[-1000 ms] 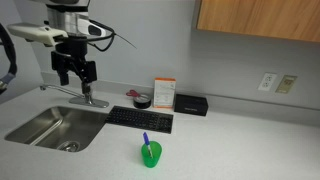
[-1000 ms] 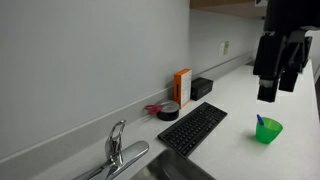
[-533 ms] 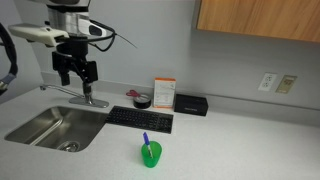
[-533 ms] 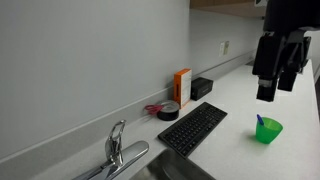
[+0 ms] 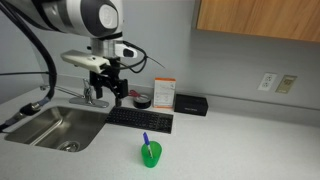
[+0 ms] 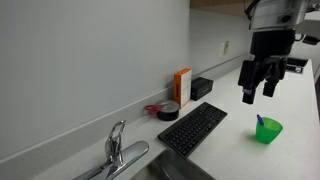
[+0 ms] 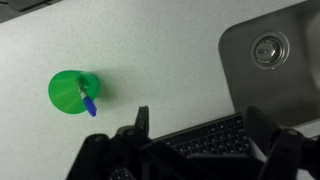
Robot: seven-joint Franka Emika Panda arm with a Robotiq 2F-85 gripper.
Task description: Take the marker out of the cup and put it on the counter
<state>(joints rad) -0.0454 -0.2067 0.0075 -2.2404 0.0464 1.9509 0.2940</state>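
marker [image 7: 88, 100]: leaning in cup [image 7: 73, 92], lying well apart, upper left of end effector [image 7: 200, 128] in wrist view;
end effector: hanging with fingers spread, holding nothing

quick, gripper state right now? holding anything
Gripper: open, holding nothing. The marker is in the cup.

No text is legible — the label on the orange box [image 5: 164, 94] blurs.
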